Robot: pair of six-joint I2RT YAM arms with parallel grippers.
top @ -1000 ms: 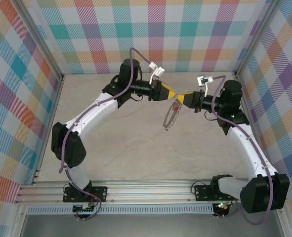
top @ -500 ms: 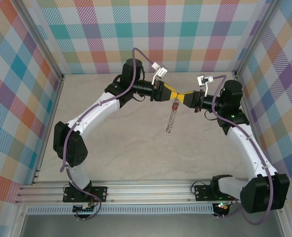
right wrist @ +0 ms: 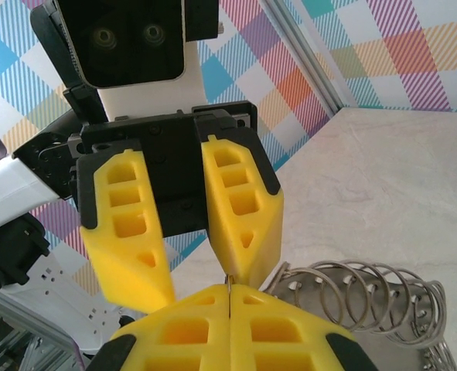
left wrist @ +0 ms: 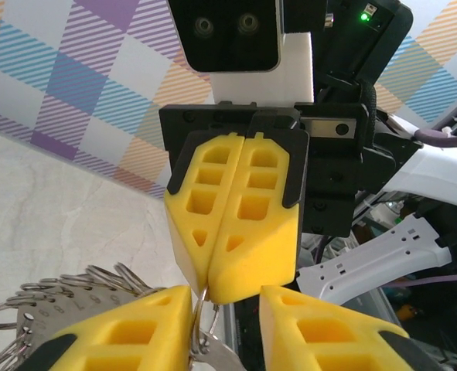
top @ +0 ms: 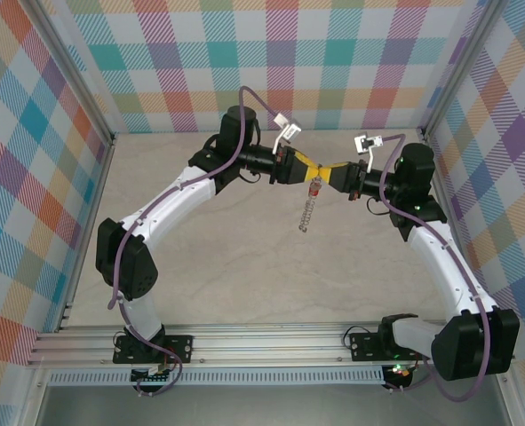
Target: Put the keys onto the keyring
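Note:
The two grippers meet tip to tip above the middle of the table. My right gripper [top: 327, 176] [right wrist: 230, 292] is shut on a thin wire ring of the keyring [top: 306, 213], a silver chain of rings [right wrist: 359, 297] that hangs below it. The key, with its small red head [top: 314, 188], dangles at the top of the chain. My left gripper [top: 305, 167] [left wrist: 226, 309] stands open. One of its yellow fingers [left wrist: 112, 332] lies against the pinched ring [left wrist: 205, 305], and the other is apart from it. A flat silver piece [left wrist: 216, 355] shows low between the left fingers.
The beige table [top: 226, 257] lies below, inside plaid walls [top: 40, 177] on three sides. A metal rail [top: 244, 342] runs along the near edge by the arm bases.
The left gripper has moved slightly right, closer to the right gripper. The chain has swung from a slanted open loop into a narrower strand hanging nearly straight down.

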